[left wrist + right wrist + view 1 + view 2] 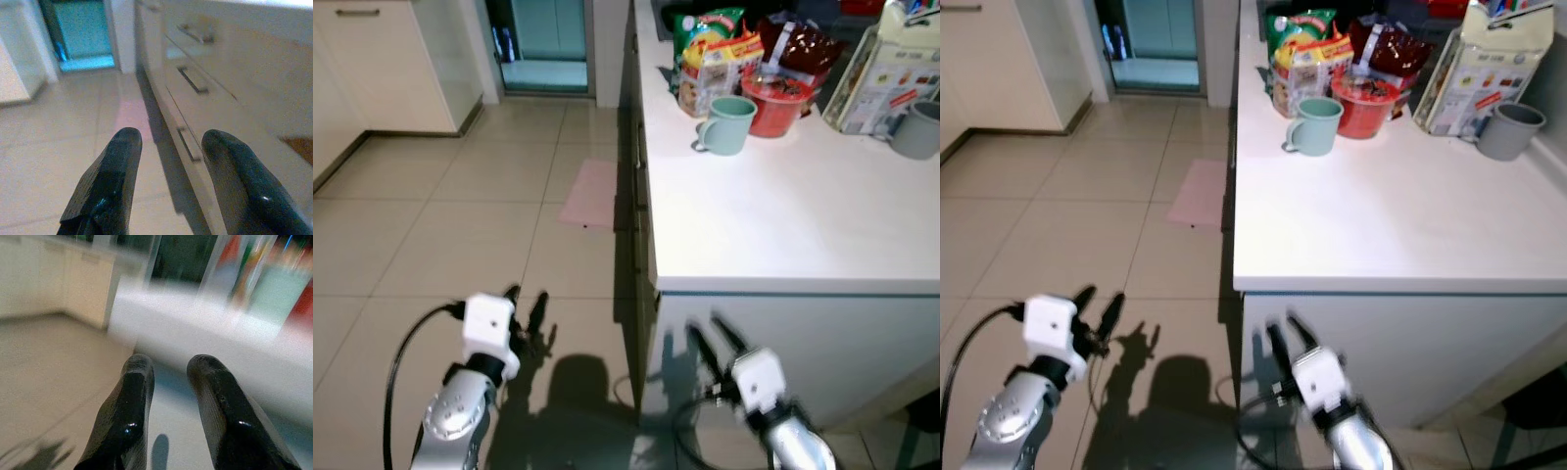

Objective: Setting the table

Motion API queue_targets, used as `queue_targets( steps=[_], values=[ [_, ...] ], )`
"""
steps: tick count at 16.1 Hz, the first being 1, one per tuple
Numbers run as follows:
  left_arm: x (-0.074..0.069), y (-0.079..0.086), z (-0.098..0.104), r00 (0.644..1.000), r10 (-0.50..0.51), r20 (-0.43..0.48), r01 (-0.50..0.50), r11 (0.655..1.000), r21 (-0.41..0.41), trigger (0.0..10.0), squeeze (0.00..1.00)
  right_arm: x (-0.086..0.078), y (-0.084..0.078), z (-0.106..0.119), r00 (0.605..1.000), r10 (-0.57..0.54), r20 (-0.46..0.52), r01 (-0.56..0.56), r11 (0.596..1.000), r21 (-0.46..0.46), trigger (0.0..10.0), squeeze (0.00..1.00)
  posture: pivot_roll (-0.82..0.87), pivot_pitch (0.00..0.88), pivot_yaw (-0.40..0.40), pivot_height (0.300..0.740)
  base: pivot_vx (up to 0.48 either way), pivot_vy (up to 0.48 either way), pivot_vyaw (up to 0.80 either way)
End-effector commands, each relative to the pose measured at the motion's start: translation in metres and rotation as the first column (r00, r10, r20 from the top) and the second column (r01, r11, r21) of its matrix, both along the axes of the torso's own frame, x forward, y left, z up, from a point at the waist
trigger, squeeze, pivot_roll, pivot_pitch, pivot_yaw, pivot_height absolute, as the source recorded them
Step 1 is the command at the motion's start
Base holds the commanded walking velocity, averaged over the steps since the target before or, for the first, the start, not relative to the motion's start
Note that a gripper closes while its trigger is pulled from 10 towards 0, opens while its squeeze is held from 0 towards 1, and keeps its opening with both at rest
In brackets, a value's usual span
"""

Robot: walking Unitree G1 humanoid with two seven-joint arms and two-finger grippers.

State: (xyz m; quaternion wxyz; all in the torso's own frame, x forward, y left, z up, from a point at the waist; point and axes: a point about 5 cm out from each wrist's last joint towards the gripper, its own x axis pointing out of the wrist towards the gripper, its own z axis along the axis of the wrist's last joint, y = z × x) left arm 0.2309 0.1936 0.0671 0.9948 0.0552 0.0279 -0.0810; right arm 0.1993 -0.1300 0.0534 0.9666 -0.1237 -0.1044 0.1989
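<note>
Mugs for the table are sitting on the white counter (783,225): a green mug (728,124) at the far end, handle turned toward the counter's edge, and a grey mug (915,129) further to my right. I cannot see what is in either. Just behind the green mug a red bowl-shaped tub (775,102) is standing with a printed lid, touching a pile of snack packets (717,49). A tall carton (886,69) is leaning just beside the grey mug.

My left gripper (527,305) is hanging at about counter height over the tiled floor (440,215), fingers spread apart and holding nothing; its wrist view is looking along the drawer fronts (195,88). My right gripper (713,337) is hovering in front of the counter's end panel, below the top, fingers parted and empty. Both mugs are lying well apart from both grippers, ahead. A pink mat (590,193) is lying on the floor beside the cabinets.
</note>
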Motion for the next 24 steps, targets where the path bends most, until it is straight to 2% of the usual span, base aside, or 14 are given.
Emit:
queue_targets(
  steps=[1,2,4,6,9,11,13,20,24],
  values=[
    [0.008,0.001,0.015,0.997,0.033,0.072,-0.033,0.999,-0.010,10.0,0.00,0.006,0.002,0.016,0.997,-0.003,0.078,0.002,1.000,0.003,10.0,0.00,0.05,0.000,-0.005,0.740,0.000,0.000,0.00],
    [0.013,-0.002,0.027,0.992,0.041,0.121,-0.039,0.999,-0.020,10.0,0.00,0.009,0.005,0.025,0.992,0.006,0.128,-0.007,1.000,0.010,10.0,0.00,0.05,0.000,-0.005,0.740,0.000,0.000,0.00],
    [0.015,-0.008,0.038,0.985,0.033,0.170,-0.030,0.999,-0.023,10.0,0.00,0.009,0.006,0.029,0.987,-0.012,0.158,0.011,1.000,0.009,10.0,0.00,0.05,0.000,-0.007,0.740,0.000,0.000,0.00],
    [0.016,-0.009,0.040,0.981,0.037,0.190,-0.036,0.999,-0.010,10.0,0.00,0.008,0.007,0.030,0.983,-0.028,0.179,0.030,1.000,-0.009,10.0,0.00,0.05,0.000,-0.008,0.740,0.000,0.000,0.00],
    [0.020,-0.010,0.037,0.988,0.035,0.150,-0.038,0.999,0.022,10.0,0.00,0.012,0.002,0.033,0.985,-0.044,0.166,0.049,0.999,-0.022,10.0,0.00,0.05,0.000,-0.008,0.740,0.000,0.000,0.00],
    [0.024,-0.011,0.037,0.990,0.024,0.140,-0.031,0.998,0.054,10.0,0.00,0.013,0.005,0.034,0.987,-0.040,0.154,0.045,0.999,-0.025,10.0,0.00,0.05,0.000,-0.006,0.740,0.000,0.000,0.00],
    [0.026,-0.012,0.038,0.990,0.012,0.139,-0.022,0.997,0.070,10.0,0.00,0.011,0.007,0.034,0.987,-0.034,0.154,0.039,0.999,-0.029,10.0,0.00,0.05,0.000,-0.004,0.740,0.000,0.480,0.00],
    [0.035,-0.017,0.039,0.994,0.005,0.106,-0.009,0.999,0.034,10.0,0.00,0.008,0.002,0.033,0.993,-0.032,0.110,0.037,0.998,-0.045,10.0,0.00,0.04,0.000,-0.005,0.740,0.000,0.444,0.00],
    [0.042,-0.019,0.040,0.995,0.000,0.095,-0.003,0.999,0.034,10.0,0.00,0.009,0.002,0.033,0.994,-0.033,0.100,0.038,0.998,-0.050,10.0,0.00,0.04,0.000,-0.007,0.740,0.320,0.293,0.00]
  ],
)
